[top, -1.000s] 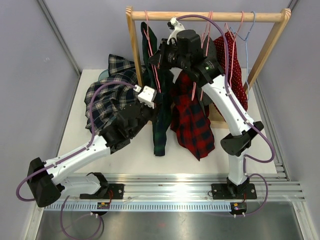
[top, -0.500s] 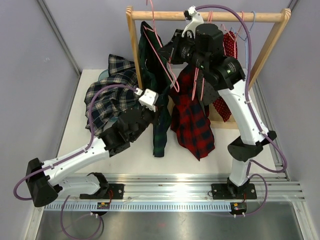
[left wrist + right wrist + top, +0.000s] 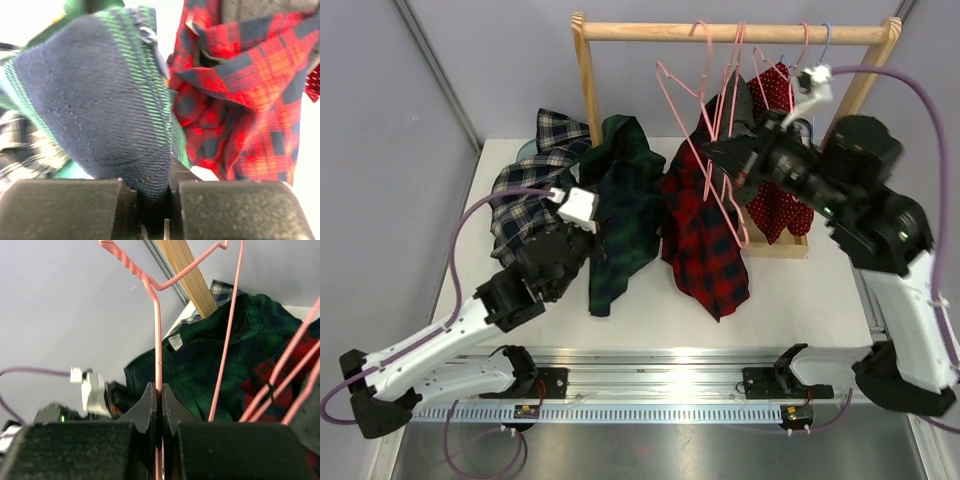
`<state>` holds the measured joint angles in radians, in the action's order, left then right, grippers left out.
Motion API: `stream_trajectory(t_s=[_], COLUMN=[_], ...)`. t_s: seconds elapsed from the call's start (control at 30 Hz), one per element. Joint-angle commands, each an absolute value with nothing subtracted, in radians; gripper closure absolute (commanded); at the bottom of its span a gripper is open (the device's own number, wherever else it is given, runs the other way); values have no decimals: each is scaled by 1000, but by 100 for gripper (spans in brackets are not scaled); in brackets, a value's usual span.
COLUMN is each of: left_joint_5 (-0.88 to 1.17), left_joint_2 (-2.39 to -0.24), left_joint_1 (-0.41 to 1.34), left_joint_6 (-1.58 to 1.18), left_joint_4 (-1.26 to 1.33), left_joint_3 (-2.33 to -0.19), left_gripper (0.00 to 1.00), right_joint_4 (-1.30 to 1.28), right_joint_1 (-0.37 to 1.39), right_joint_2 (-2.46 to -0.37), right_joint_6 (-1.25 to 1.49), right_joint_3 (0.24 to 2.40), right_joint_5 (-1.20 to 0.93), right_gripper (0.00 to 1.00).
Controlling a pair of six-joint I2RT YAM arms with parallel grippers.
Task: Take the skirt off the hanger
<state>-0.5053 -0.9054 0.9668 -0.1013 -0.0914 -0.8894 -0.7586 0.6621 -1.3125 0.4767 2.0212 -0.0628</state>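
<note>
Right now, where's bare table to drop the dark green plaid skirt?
Bare white tabletop along the near edge, between the hem of the dark green plaid skirt and the metal rail. Second patch front-right, beside the red plaid skirt. Crowded: back-left with the blue-and-white checked pile, and under the wooden rack.

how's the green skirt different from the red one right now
Colour: the green skirt is dark green and navy; the red skirt is red and navy.
Pose: the green skirt is off the rail and bunched up; the red skirt hangs from it.
Grip: the left gripper pinches the green skirt; no gripper holds the red skirt, the right gripper pinching a bare pink hanger.
Both are plaid.
</note>
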Motion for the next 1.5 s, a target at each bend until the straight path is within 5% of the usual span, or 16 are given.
stream_trajectory(t_s=[0.0,0.27,0.6,0.8,0.93,1.13,1.23,1.27,1.3,1.37,1.47], left_joint_5=[-646,-787,-522,-368,-344,-379,-423,-452,-453,-459,-475], left_joint_2=[-796,-1000,-1278,-1523,-1744,-1770,-1785,-1798,-1805,-1816,-1775], left_joint_1=[976,970,481,330,302,249,210,192,181,152,147], left_joint_6=[-31,309,206,187,213,155,46,-33,-73,-194,-261], left_joint_4=[-142,-301,-409,-331,-342,-121,-78,-84,-95,-176,-264], left_joint_3=[-1041,-1475,-1909,-2139,-2475,-2150,-1936,-1889,-1831,-1799,-1750], left_gripper=[100,100,100,100,100,98,85,47,25,1,1], right_joint_4=[-768,-812,-818,-842,-853,-830,-818,-802,-793,-775,-749], right_joint_1=[669,669,669,669,669,667,669,669,669,669,669], right_joint_2=[-1169,-1089,-1052,-1037,-1028,-1031,-1057,-1065,-1074,-1116,-1189], right_joint_6=[511,522,512,499,489,489,483,483,482,480,485], right_joint_3=[1967,1873,1813,1824,1816,1789,1786,1786,1787,1816,1877], right_joint_5=[-41,-20,-5,37,58,43,29,22,17,5,-47], right_gripper=[100,100,100,100,100,100,100,100,100,100,100])
